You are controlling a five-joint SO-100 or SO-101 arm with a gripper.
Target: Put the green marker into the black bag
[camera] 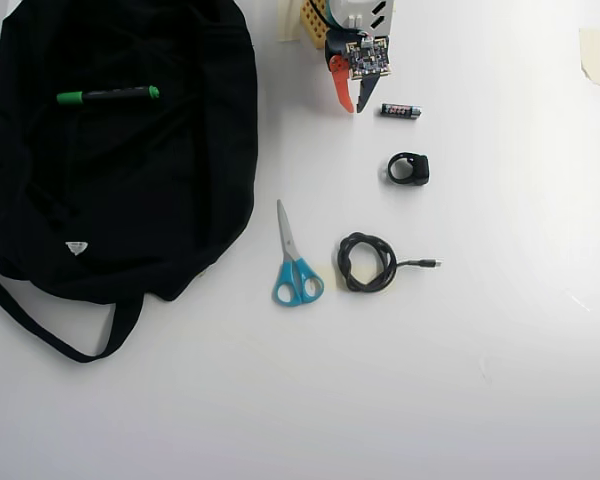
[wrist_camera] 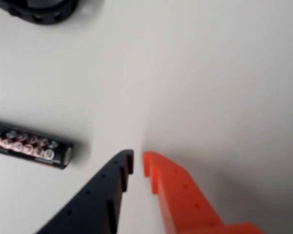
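In the overhead view the green marker (camera: pixel 108 96) lies flat on top of the black bag (camera: pixel 120 200), near the bag's upper part, green cap to the left. The bag fills the left side, with a white triangular label and straps trailing at the bottom left. My gripper (camera: pixel 352 104) is at the top centre, well to the right of the bag, pointing down at bare table. In the wrist view its black and orange fingertips (wrist_camera: pixel 137 163) stand almost together with nothing between them. The marker and the bag are out of the wrist view.
A small black battery (camera: pixel 401 111) with red markings lies just right of the gripper; it also shows in the wrist view (wrist_camera: pixel 31 145). A black ring-shaped part (camera: pixel 410 169), blue-handled scissors (camera: pixel 295 262), a coiled black cable (camera: pixel 368 262) and a tape piece (camera: pixel 592 55) lie on the white table.
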